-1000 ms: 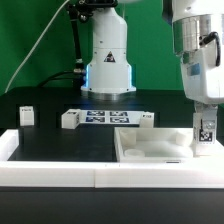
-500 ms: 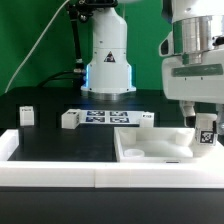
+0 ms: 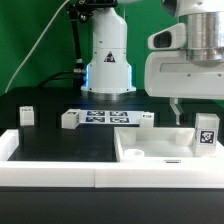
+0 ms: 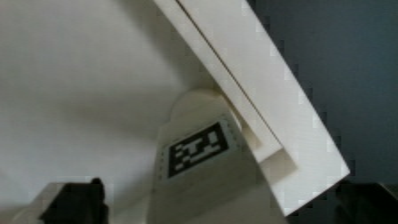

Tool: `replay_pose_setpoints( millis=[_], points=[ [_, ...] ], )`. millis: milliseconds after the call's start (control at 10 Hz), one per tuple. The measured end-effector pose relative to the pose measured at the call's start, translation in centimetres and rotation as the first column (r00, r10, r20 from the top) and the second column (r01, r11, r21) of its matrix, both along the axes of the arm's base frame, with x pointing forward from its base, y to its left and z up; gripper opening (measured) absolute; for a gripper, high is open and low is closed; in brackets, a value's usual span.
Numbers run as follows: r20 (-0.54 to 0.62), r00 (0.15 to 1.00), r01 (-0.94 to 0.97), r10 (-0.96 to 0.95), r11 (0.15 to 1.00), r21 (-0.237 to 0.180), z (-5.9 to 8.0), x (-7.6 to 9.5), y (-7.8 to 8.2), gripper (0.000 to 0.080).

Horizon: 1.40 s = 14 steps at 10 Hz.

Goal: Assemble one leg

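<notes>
Black table (image 3: 60, 148): marker board (image 3: 104, 118), white panel (image 3: 150, 148), four loose legs (image 3: 69, 120).

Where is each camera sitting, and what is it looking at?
Exterior view: sits off the arm, low by the table edge, facing the robot's base across the table; the arm's wrist and gripper show at the exterior view's right.
Wrist view: rides on the wrist, looking down at the white panel; dark fingertips show.
Shared: both see the leg with its marker tag, and the panel.

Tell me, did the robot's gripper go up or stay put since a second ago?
The gripper has stayed at the same height, judged against the white panel, which stayed put. It now hangs open above the leg, which stands at the panel's corner.
</notes>
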<state>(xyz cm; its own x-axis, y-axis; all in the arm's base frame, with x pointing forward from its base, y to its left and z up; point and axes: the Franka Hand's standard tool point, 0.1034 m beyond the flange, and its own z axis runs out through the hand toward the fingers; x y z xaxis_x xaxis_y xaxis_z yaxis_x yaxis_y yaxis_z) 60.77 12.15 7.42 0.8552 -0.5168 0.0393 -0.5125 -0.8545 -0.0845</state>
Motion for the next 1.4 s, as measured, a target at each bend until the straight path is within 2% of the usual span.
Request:
replay_pose_setpoints(
  millis=[300,500,600,700,800,900,1100,1300,1400],
  points=[
    [0.009,0.973,-0.231,0.232,0.973,-0.023,-0.1,0.2,-0.9,0.0649],
    [0.014,0.969,-0.244,0.245,0.969,-0.028,-0.1,0.2,-1.0,0.0649],
    [0.014,0.97,-0.242,0.242,0.97,-0.027,-0.1,0.2,-1.0,0.0524],
    [0.014,0.97,-0.242,0.242,0.97,-0.027,-0.1,0.2,-1.0,0.0524],
    [0.014,0.97,-0.241,0.241,0.97,-0.027,-0.1,0.2,-1.0,0.0323],
    [0.013,0.979,-0.202,0.202,0.979,-0.023,-0.1,0.2,-1.0,0.0291],
    [0.013,0.987,-0.162,0.162,0.987,-0.016,-0.2,0.2,-1.0,0.0291],
    [0.021,0.997,0.068,-0.068,0.998,0.01,-0.2,0.4,-1.1,0.0291],
    [0.027,0.975,0.219,-0.22,0.975,0.04,-0.2,0.5,-1.3,0.0291]
  ],
)
